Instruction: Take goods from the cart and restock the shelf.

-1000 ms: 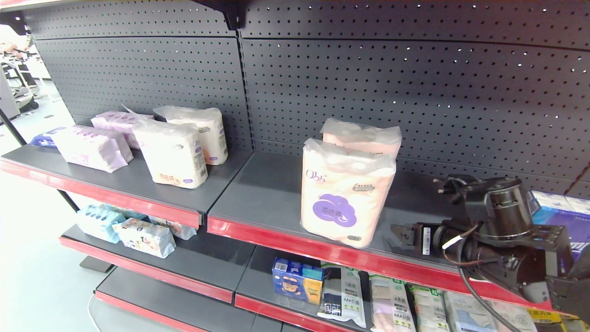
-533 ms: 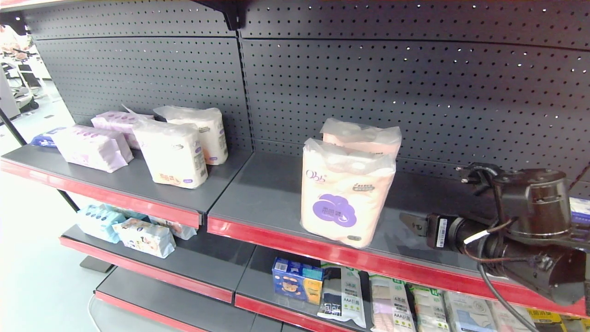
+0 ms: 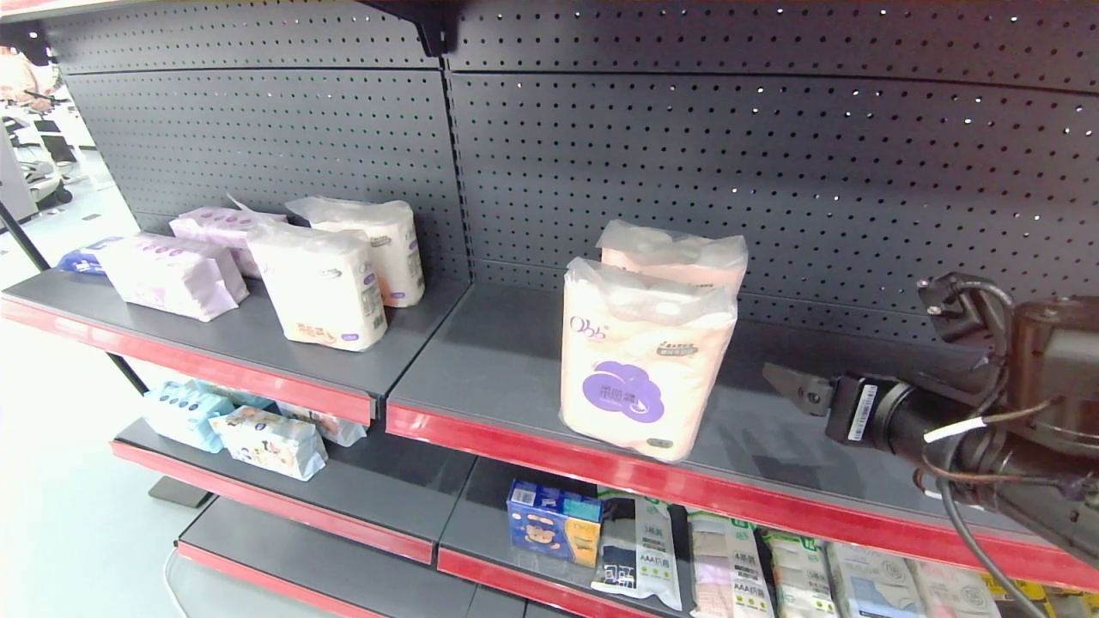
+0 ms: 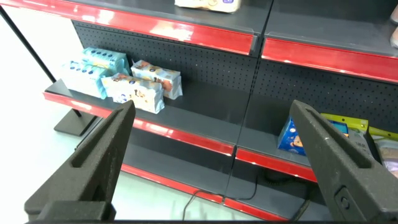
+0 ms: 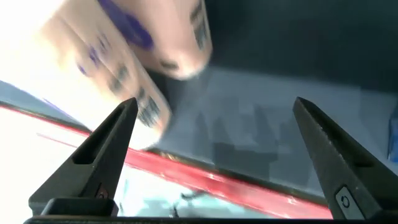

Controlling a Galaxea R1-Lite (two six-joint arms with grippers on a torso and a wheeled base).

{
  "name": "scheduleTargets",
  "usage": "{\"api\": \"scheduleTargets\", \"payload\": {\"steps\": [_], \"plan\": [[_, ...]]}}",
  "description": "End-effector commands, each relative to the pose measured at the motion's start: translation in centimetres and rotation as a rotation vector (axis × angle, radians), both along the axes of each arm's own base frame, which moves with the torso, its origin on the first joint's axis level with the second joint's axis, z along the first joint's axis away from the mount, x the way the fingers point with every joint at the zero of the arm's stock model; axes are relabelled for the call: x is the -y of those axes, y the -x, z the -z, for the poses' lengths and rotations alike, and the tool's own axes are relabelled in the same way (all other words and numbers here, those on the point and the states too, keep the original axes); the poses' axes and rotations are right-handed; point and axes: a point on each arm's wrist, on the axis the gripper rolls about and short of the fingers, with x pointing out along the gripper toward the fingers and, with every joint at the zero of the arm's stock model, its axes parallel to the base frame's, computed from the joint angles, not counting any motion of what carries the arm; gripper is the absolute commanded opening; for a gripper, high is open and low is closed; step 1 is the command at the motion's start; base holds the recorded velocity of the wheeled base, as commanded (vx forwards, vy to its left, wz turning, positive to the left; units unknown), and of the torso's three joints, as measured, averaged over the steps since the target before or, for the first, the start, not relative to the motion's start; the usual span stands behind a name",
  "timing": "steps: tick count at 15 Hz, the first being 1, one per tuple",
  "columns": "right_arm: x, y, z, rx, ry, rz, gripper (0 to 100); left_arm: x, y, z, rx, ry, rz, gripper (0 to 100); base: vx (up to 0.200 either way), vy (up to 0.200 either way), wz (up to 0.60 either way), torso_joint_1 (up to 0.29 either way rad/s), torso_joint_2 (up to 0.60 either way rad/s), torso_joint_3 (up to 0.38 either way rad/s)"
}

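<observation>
While the right tool (image 5: pixel 214 106) hangs released near its right side, the peach plastic-wrapped pack of paper rolls (image 3: pixel 644 356) stands upright at the front of the dark grey, red-edged metal shelf (image 3: pixel 498 360); the left tool (image 4: pixel 212 109) is released too.

Rear tissue pack (image 3: pixel 678 249), half hidden

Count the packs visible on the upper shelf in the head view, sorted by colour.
Peach roll packs: 2
White roll packs: 2
Lilac flat packs: 2
Blue pack: 1
Total: 7
</observation>
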Motion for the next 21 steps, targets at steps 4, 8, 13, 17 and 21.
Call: {"api": "scheduleTargets", "payload": {"steps": [4, 8, 13, 17, 21], "plan": [[2.5, 1.7, -1.1, 0.058, 0.0, -0.058, 100, 0.0, 0.0, 0.0, 0.0, 0.0, 0.0, 100, 0.0, 0.0, 0.0, 0.0, 0.0, 0.0], [5.3, 2.1, -2.3, 0.122, 0.022, -0.116, 100, 0.0, 0.0, 0.0, 0.0, 0.0, 0.0, 100, 0.0, 0.0, 0.0, 0.0, 0.0, 0.0], [9.3, 3.2, -4.6, 0.251, 0.137, -0.082, 100, 0.0, 0.0, 0.0, 0.0, 0.0, 0.0, 100, 0.0, 0.0, 0.0, 0.0, 0.0, 0.0], [11.2, 5.9, -3.5, 0.146, 0.225, 0.062, 100, 0.0, 0.0, 0.0, 0.0, 0.0, 0.0, 100, 0.0, 0.0, 0.0, 0.0, 0.0, 0.0], [11.7, 7.7, -3.5, 0.153, 0.242, 0.125, 100, 0.0, 0.0, 0.0, 0.0, 0.0, 0.0, 100, 0.0, 0.0, 0.0, 0.0, 0.0, 0.0]]}}
